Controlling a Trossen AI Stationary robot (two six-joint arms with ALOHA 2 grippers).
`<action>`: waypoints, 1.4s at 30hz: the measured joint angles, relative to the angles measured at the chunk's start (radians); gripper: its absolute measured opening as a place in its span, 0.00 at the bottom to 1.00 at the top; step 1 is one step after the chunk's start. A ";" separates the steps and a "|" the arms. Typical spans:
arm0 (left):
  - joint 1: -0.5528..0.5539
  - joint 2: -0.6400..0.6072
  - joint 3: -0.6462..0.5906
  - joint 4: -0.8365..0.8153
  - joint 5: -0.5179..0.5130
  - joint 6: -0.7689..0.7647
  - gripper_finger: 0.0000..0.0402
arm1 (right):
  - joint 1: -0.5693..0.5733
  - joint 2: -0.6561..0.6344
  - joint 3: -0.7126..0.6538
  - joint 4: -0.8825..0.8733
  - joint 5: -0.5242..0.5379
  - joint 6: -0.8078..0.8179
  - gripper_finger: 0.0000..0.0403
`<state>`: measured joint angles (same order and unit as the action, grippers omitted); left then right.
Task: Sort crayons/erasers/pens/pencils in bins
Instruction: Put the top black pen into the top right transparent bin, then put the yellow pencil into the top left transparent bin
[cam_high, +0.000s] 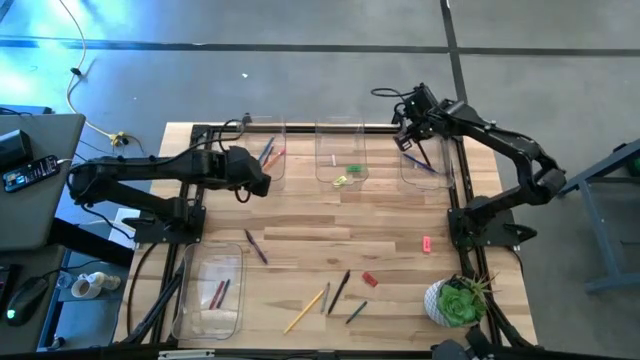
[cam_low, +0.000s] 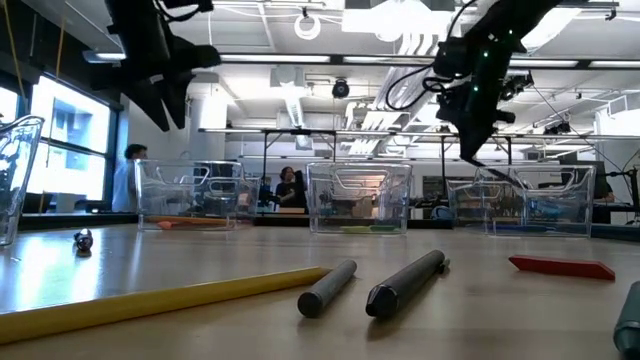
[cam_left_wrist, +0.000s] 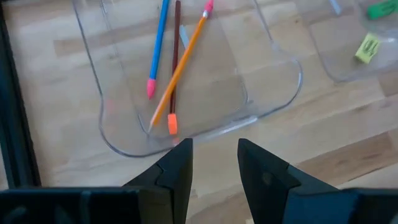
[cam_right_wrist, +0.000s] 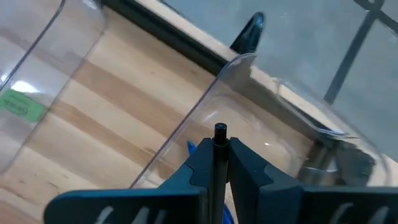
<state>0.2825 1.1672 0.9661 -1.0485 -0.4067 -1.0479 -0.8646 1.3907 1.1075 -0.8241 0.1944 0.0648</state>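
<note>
The left hand (cam_high: 262, 185) hangs at the near edge of the far-left bin (cam_high: 268, 150), its 2 fingers (cam_left_wrist: 177, 171) parted and holding nothing. The right hand (cam_high: 408, 135) hovers over the far-right bin (cam_high: 440, 175), clamped on a dark pen (cam_right_wrist: 219, 162) pointing down.

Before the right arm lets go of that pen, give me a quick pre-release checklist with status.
1. Grip: right gripper shut on the dark pen, which stands between the fingers. ok.
2. Position: the high view shows that gripper over the right bin at the table's far edge. ok.
3. Bin match: a blue stick already lies in that bin; pen, probably. ok.
4. Drop height: how far the pen tip hangs above the bin floor. cannot tell.
5. Left gripper: open, empty, over the wood just short of the pencil bin, far from the right arm. ok.
</note>
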 joint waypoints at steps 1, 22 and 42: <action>-0.001 0.010 0.000 0.000 0.012 -0.007 0.29 | 0.000 0.000 -0.012 0.012 -0.006 -0.003 0.04; -0.166 0.108 0.000 0.121 0.061 -0.259 0.29 | 0.000 0.000 -0.214 0.105 -0.073 -0.014 0.07; -0.317 0.107 0.002 0.521 0.056 -0.143 0.29 | 0.008 -0.057 -0.119 0.089 -0.116 -0.001 0.33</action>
<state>-0.0347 1.2743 0.9678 -0.5273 -0.3508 -1.1912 -0.8568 1.3340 0.9881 -0.7354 0.0785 0.0638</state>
